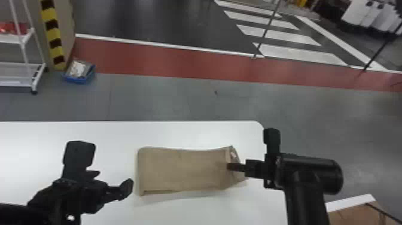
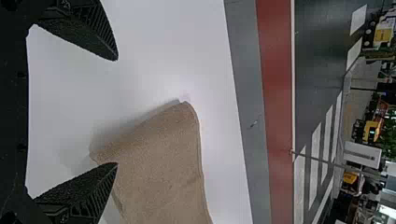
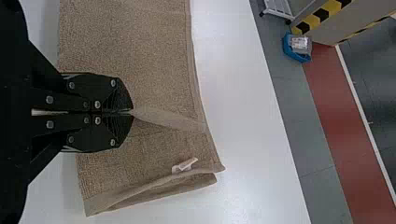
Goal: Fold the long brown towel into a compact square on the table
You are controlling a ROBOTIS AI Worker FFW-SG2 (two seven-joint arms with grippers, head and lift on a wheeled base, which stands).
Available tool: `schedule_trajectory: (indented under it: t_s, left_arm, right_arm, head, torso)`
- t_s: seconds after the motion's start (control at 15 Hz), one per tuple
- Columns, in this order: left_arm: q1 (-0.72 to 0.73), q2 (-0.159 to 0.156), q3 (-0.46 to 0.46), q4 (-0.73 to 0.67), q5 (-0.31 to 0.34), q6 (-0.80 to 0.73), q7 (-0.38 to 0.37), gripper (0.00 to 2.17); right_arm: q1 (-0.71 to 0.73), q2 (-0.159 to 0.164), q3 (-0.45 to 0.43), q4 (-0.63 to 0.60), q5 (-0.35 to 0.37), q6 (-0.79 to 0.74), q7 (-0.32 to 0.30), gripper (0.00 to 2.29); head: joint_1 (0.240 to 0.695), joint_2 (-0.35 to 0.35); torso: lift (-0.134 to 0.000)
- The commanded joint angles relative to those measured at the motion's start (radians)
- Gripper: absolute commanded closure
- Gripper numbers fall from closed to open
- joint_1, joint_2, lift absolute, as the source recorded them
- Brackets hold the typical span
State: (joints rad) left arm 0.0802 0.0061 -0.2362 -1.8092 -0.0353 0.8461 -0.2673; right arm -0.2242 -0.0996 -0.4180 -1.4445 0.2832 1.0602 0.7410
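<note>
From my place at the controls, I saw the brown towel (image 1: 182,169) lying flat on the white table (image 1: 101,133), toward its right end, longer from left to right than from front to back. At its right end a small white label (image 3: 184,165) showed, beside a slightly lifted hem. My right pincer (image 1: 229,167) was over this end, its fingers pressed together and pinching a narrow ridge of the cloth. My left pincer (image 1: 104,165) was above the table, to the left of the towel and near it, with its fingers spread and nothing between them. Beyond the table, a blue bin (image 1: 79,80) stood on the floor (image 1: 155,95).
</note>
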Motion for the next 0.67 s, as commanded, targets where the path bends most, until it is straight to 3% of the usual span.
schedule_trajectory:
  t_s: [0.0,0.13,0.27,0.6]
  left_arm:
    - [0.012,0.000,0.002,-0.019,-0.002,0.003,-0.001,0.08]
    - [0.020,0.002,0.002,-0.022,-0.002,0.003,-0.001,0.08]
    - [0.026,0.000,0.000,-0.025,-0.002,0.000,-0.001,0.08]
    - [0.047,0.000,-0.014,-0.044,-0.002,0.000,0.000,0.08]
  right_arm:
    - [0.014,0.000,-0.042,-0.076,-0.019,0.044,0.018,1.14]
    - [0.014,-0.017,-0.128,-0.137,-0.032,0.093,0.052,1.14]
    - [0.002,-0.080,-0.173,-0.120,-0.081,0.117,0.051,1.14]
    - [-0.011,-0.094,-0.117,0.065,-0.041,-0.021,0.038,1.14]
  head:
    - [0.695,-0.341]
    - [0.695,-0.347]
    - [0.695,-0.350]
    - [0.695,-0.350]
  torso:
    - [0.000]
    - [0.000]
    - [0.000]
    - [0.000]
